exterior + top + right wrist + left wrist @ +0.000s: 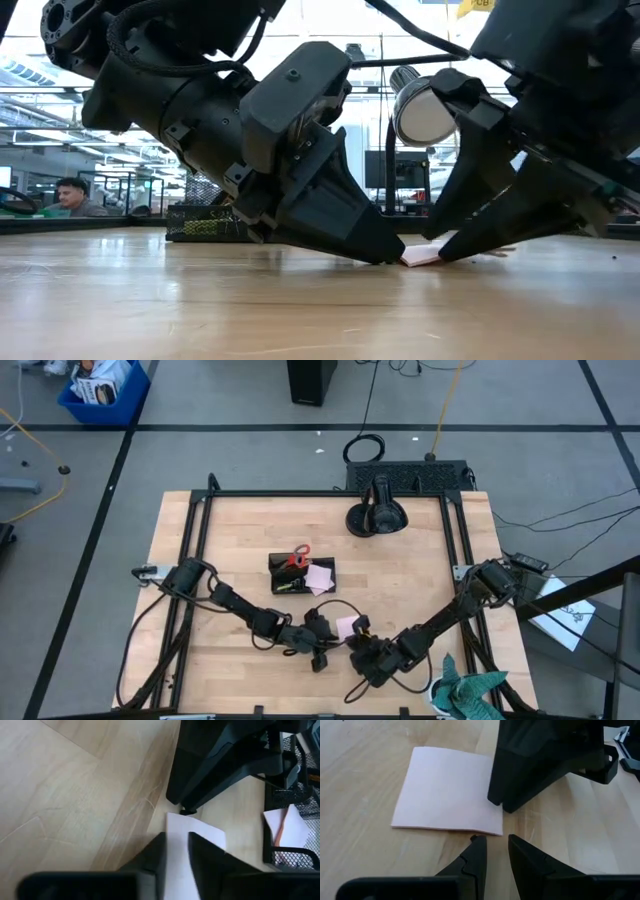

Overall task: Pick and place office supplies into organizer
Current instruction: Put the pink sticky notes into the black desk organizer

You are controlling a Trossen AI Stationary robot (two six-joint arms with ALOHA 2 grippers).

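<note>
A loose pink sticky note [347,627] lies flat on the table, near the front. My left gripper [330,640] and my right gripper [357,643] are both slightly open and close together at it [425,255]. My left gripper [496,840] stands at one edge of the note [447,790]. My right gripper [176,837] stands over the opposite side of the note [197,837]. The black organizer [302,572] sits farther back. It holds red-handled scissors [297,556] and a pink pad [320,575]. My left gripper's slightly open fingertips [479,842] are down at the table, at the note's edge near a corner [470,831], slanting down from the table's left. I cannot tell whether they touch the note. My right gripper's slightly open fingers [530,775] come down slanting from the table's right onto the note's side edge [490,810]. The note lies flat on the table under them.
The round black lamp base [375,518] stands at the far edge. A teal cloth [470,695] lies at the near right corner. The organizer's mesh wall [295,800] is close beyond the note. A person [65,195] sits in the room behind the table.
</note>
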